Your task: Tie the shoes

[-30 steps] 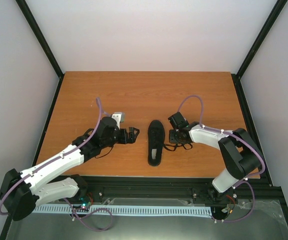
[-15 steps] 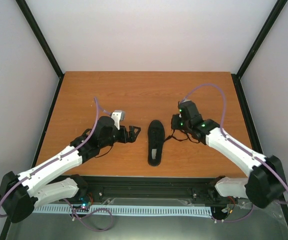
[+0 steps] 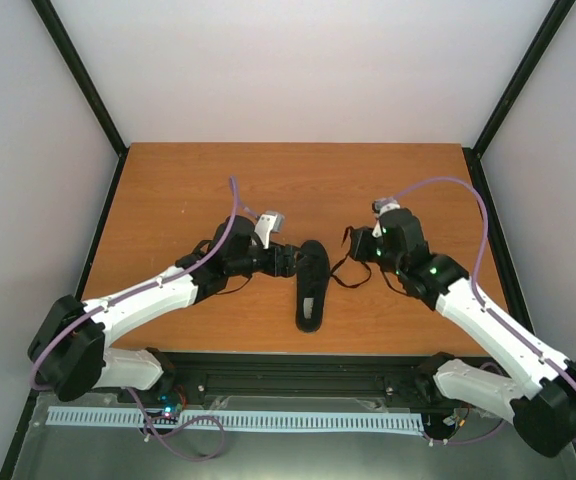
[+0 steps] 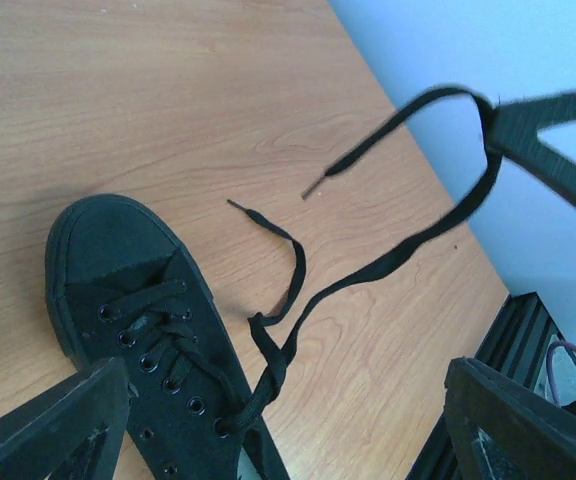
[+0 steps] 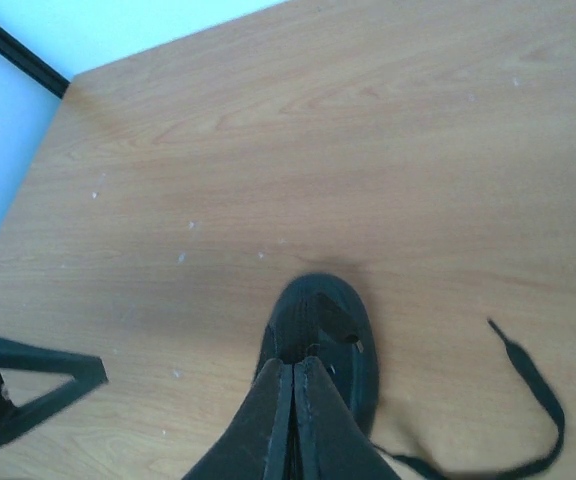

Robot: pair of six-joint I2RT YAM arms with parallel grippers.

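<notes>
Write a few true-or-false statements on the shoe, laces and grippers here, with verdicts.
1. The black low-top lace-up shoe lies on the brown wooden table between the arms. True.
2. The right gripper is open and empty. False: it is shut on a thin black lace raised off the table.
3. The left gripper is open near the shoe. True.
4. The laces are tied in a bow. False: both ends are loose; the other lace lies on the table.

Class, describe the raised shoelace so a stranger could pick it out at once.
On the wooden table, find the lone black shoe. One lace rises in a curve from it to the shut right pincer; its twin lies slack on the wood.
</notes>
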